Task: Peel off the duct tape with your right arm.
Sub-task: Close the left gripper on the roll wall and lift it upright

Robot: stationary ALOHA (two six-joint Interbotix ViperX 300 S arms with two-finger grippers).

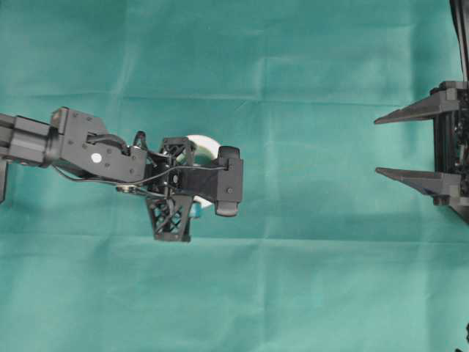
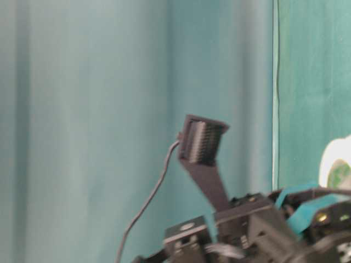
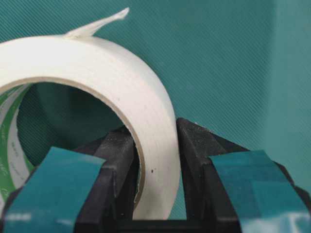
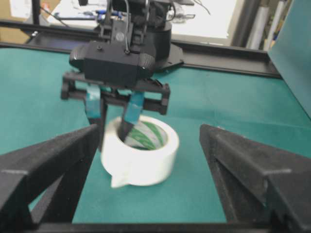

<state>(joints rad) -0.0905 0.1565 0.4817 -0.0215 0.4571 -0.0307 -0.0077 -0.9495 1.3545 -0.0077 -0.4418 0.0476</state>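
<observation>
The duct tape (image 1: 203, 142), a white roll with a green-printed core, lies flat on the green cloth left of centre. It also shows in the right wrist view (image 4: 141, 158) and at the right edge of the table-level view (image 2: 335, 164). My left gripper (image 1: 179, 187) reaches down over it. In the left wrist view it (image 3: 158, 145) is shut on the roll's wall (image 3: 146, 111), one finger inside the ring and one outside. A short loose tab (image 3: 104, 22) sticks out, facing the right arm (image 4: 119, 180). My right gripper (image 1: 377, 145) is open and empty at the far right, well apart from the roll (image 4: 149, 133).
Green cloth (image 1: 308, 279) covers the table. A green backdrop (image 2: 82, 109) stands behind. The left arm's wrist camera (image 2: 203, 142) and its cable rise above the roll. A black frame rail (image 4: 218, 53) runs along the table's far edge in the right wrist view.
</observation>
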